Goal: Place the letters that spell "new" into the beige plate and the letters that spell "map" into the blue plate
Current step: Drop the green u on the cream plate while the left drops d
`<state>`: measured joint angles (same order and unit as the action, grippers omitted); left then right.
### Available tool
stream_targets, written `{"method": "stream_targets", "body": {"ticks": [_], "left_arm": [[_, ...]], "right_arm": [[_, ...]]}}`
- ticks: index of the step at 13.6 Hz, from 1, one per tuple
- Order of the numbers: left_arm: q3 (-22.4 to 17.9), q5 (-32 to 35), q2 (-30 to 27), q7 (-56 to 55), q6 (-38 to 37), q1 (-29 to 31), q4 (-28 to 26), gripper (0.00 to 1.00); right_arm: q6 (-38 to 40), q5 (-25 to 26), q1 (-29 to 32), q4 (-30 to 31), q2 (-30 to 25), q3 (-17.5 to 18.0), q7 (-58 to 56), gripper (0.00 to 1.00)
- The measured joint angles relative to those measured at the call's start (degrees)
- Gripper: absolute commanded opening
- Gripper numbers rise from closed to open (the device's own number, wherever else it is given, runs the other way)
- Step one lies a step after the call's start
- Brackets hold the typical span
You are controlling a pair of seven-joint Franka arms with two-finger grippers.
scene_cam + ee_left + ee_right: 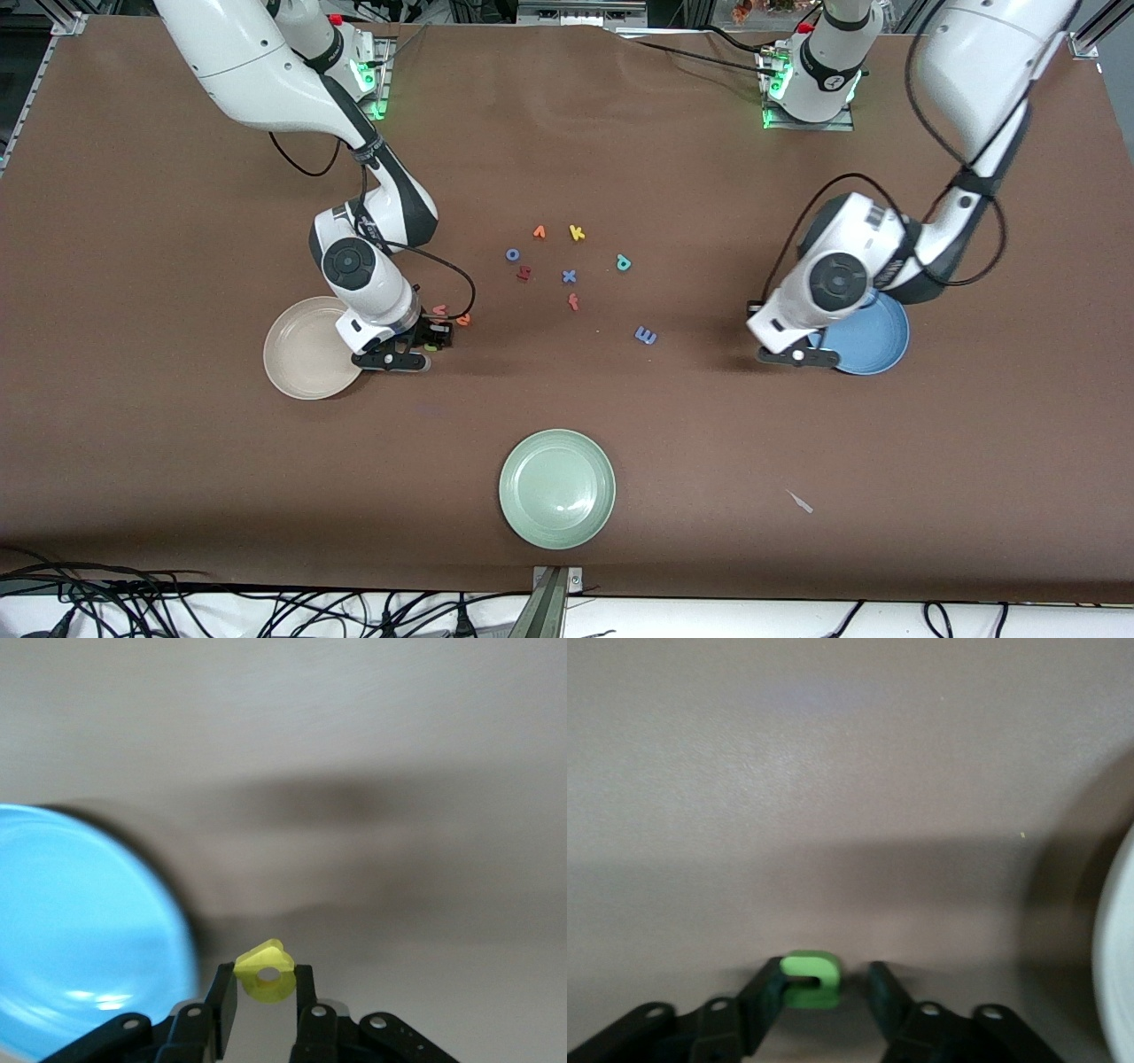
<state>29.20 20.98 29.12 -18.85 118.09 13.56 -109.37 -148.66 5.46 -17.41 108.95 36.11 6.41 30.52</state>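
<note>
1. Nearest the front camera, a pale green plate (pixel 557 487) is sitting alone on the brown worktop (pixel 177 461).
2. Farther back, toward the right arm's end, the beige plate (pixel 301 363) is lying flat, round, shallow and cream-coloured.
3. The right end effector (pixel 826 970) is hanging low just beside that plate. Its fingers are standing spread around the green n (pixel 811 979), a small bright hook-shaped foam piece lying on the worktop. One finger is touching the n and the other is standing apart from it.
4. Toward the left arm's end, the left end effector (pixel 265 979) is pinching the yellow a (pixel 266 973), a small foam letter with a round hole. It is hovering over the worktop just beside the rim of the plain blue plate (pixel 886 341).
5. The blue m (pixel 646 335) is lying between the two arms.
6. The orange e (pixel 463 319) and the pinkish-red w (pixel 439 310) are lying close together near the right end effector.
7. Farther still, a loose cluster is resting mid-worktop: red f (pixel 573 302), blue x (pixel 569 276), teal-green p (pixel 624 262), blue o (pixel 512 254), yellow y (pixel 577 233) and orange v (pixel 539 232).
</note>
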Motion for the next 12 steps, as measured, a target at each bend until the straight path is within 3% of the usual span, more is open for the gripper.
{"method": "stream_targets", "body": {"ticks": [1,2,3,4,8,12], "left_arm": [[0.0,0.0,-0.2,4.7,-0.8,2.1,0.0,0.13],[-0.1,0.0,-0.2,9.6,-1.2,4.3,-0.1,0.32],[-0.2,0.1,0.0,13.4,-1.2,6.3,-0.2,0.82],[-0.2,0.3,0.2,16.1,-1.2,8.0,-0.3,1.00],[0.6,0.3,0.6,18.4,-1.1,8.9,0.0,1.00],[4.5,-5.5,0.6,5.4,-1.0,6.1,2.1,1.00]], "right_arm": [[0.1,0.1,0.0,0.0,-0.2,0.0,0.0,0.15],[0.1,0.1,0.0,0.0,-0.4,0.0,0.0,0.15],[0.1,0.1,0.0,0.0,-0.5,0.0,0.0,0.15],[0.1,0.2,0.0,0.0,-0.5,0.0,-0.1,0.15],[3.3,0.7,0.2,-1.0,-1.1,-2.7,-3.4,0.15],[15.4,0.8,0.5,-3.7,-6.3,-6.3,-12.6,0.15]]}}
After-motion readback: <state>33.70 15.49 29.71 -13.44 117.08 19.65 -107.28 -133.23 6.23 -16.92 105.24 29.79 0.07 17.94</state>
